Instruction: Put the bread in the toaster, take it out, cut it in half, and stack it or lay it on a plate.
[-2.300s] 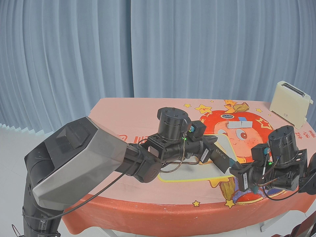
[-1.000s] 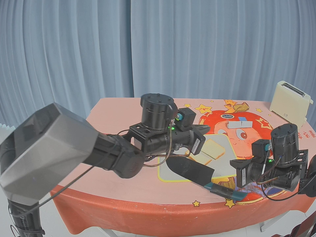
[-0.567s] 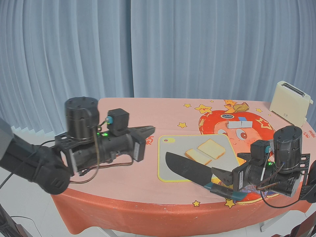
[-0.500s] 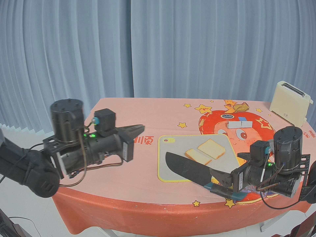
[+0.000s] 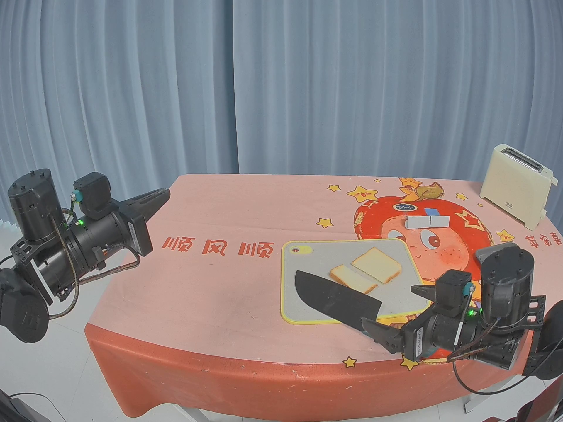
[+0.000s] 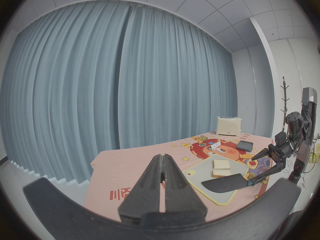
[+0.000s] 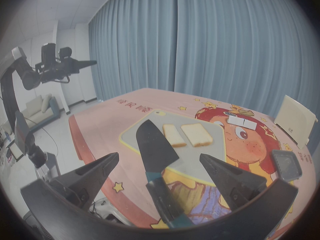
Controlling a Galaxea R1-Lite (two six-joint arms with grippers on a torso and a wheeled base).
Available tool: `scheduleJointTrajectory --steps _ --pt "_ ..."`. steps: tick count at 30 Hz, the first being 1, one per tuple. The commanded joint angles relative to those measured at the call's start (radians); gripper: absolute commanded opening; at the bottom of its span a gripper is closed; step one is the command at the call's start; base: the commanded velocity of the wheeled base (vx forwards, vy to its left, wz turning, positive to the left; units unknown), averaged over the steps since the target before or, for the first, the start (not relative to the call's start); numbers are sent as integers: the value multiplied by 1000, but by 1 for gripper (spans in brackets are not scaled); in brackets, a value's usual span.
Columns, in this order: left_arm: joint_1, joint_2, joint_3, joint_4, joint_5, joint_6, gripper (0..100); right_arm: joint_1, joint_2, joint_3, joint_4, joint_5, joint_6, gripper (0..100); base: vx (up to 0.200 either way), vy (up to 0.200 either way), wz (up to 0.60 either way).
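Head view: 2 bread halves (image 5: pixel 375 264) lie side by side on the cutting board (image 5: pixel 311 259), which sits by the table's (image 5: pixel 234 300) front edge. The knife (image 5: pixel 337 300) rests with its blade across the board's front edge. The right gripper (image 5: pixel 399 313) hangs at the table's front right edge, fingers wide. The left gripper (image 5: pixel 157 197) is out past the left edge, pinched together and holding nothing. The toaster (image 5: pixel 516 186) stands at the far right corner.

Left wrist view: the 2 fingers are shut but for a narrow gap.

Right wrist view: the knife's handle lies between the spread fingers, touching neither. A black dish (image 7: pixel 286 164) sits near the right edge.
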Motion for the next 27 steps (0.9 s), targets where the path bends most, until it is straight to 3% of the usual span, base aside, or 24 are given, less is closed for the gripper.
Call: scheduleJointTrajectory --steps 1,5,8,9,10,12,13,15,19,23,25,27 --pt "18 -7 3 -2 -10 -1 0 2 48 98 -168 -5 20 100 0 0 0" --pt "18 -15 3 -3 -10 0 0 -4 99 169 -387 -8 77 100 0 0 0" --pt "18 -16 1 -3 -10 -1 0 3 132 218 -598 -11 153 100 0 0 0" --pt "18 -16 0 -3 -11 -1 0 3 132 218 -598 -11 153 100 0 0 0" --pt "18 -16 0 -3 -11 0 0 6 135 235 -725 -7 215 100 0 0 0" --pt "18 -16 -2 -3 -11 -1 0 17 134 238 -817 -5 287 100 0 0 0" --pt "18 -16 -2 -3 -11 -1 0 20 134 240 -829 -5 296 100 0 0 0" --pt "20 -16 -2 -3 -11 -1 0 54 129 233 -912 -11 406 100 0 0 0" --pt "21 -16 -3 -3 -11 -1 0 79 125 198 -957 -5 526 100 0 0 0" --pt "20 -16 0 -3 -13 -1 0 31 122 137 -955 1 655 100 0 0 0" --pt "20 -16 -2 -3 -13 -1 0 19 115 144 -955 4 667 100 0 0 0" --pt "20 -16 -2 -3 -13 -1 0 14 106 166 -953 29 629 100 0 0 0"
